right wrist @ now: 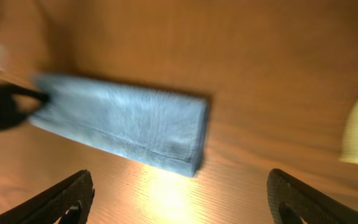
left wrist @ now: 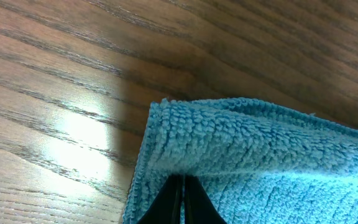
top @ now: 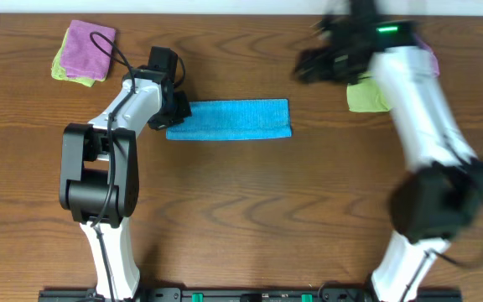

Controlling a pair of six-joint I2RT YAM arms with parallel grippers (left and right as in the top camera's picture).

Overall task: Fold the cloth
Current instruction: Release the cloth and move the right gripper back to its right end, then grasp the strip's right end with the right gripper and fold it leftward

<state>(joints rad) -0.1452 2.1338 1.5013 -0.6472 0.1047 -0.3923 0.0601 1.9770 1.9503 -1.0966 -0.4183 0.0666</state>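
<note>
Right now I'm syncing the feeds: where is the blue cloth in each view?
Overhead: blue cloth at centre, a flat strip.
Left wrist: fills the lower right.
Right wrist: left of centre, blurred.
Shared landmark: the left gripper at the cloth's end, bottom centre in its own view.

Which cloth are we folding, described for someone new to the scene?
On the wooden table, look at the middle. The blue cloth lies there as a long folded strip, one end in the left fingers. Its neighbours, the pink cloth and yellow-green cloth, sit towards the far corners.
</note>
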